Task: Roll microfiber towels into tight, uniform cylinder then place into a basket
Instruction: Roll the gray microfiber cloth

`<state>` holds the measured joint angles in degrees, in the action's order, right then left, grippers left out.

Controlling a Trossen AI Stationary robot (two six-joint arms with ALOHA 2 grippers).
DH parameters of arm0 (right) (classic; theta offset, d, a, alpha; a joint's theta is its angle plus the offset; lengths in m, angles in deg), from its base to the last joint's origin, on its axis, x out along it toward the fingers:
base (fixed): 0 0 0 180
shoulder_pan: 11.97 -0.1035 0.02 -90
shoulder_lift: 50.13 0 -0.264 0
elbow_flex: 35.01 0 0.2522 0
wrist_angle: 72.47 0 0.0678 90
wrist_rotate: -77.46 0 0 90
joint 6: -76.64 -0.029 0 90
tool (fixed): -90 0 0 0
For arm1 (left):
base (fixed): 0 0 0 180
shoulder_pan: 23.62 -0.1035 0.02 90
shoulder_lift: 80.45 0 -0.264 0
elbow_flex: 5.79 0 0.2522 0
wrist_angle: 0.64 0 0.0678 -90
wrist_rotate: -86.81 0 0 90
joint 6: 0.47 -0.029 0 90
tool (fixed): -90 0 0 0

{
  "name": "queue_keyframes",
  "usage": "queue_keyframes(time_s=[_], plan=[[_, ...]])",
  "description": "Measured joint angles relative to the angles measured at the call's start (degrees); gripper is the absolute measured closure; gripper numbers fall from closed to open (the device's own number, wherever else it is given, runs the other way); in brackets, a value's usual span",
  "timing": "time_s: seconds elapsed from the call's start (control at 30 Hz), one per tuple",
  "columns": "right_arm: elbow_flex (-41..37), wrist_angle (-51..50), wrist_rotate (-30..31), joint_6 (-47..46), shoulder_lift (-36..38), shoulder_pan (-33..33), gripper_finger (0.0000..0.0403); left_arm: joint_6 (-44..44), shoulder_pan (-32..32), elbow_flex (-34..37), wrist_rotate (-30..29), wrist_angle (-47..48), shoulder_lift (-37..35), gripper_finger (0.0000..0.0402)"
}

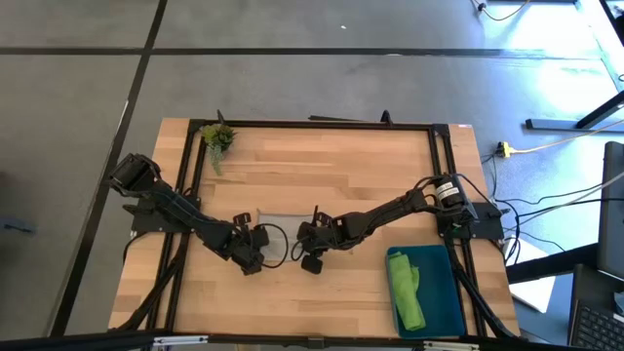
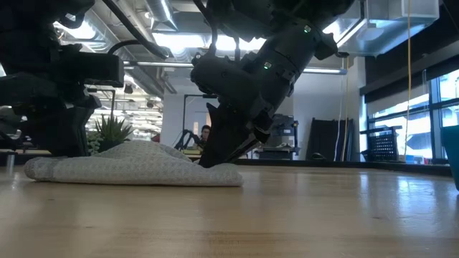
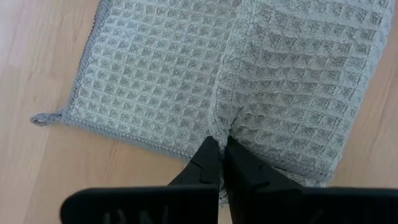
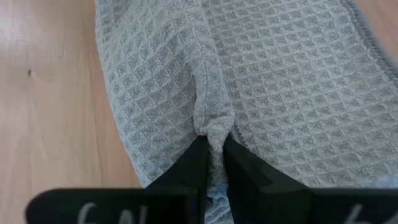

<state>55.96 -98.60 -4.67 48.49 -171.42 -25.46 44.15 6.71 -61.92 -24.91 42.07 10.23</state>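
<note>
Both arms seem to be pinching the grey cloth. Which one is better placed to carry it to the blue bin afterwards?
Probably the right gripper: it pinches the grey towel and the teal bin lies on its side. The left gripper is farther.

grey waffle towel flat-ish, bunched ridge, frame centre; green towel rolled in teal basket, lower right.

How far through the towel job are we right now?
About halfway. Done: the lime green towel lies rolled in the teal basket. In hand: the grey towel lies mid-table, not yet rolled; the left gripper and the right gripper are each shut on a pinch of its bunched ridge. Left: roll it tight and place it in the basket.
</note>
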Motion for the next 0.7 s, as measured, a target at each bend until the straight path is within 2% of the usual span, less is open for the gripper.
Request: queue_keyframes(time_s=[0.3,0.7], plan=[[0.0,0.1,0.0,0.1,0.0,0.0,0.0344,0.0,0.0,0.0,0.1,-0.1,0.0,0.0401],[0.5,0.4,-0.6,1.5,0.0,0.6,0.0258,-0.1,0.0,0.0,0.2,-0.1,0.0,0.0401]])
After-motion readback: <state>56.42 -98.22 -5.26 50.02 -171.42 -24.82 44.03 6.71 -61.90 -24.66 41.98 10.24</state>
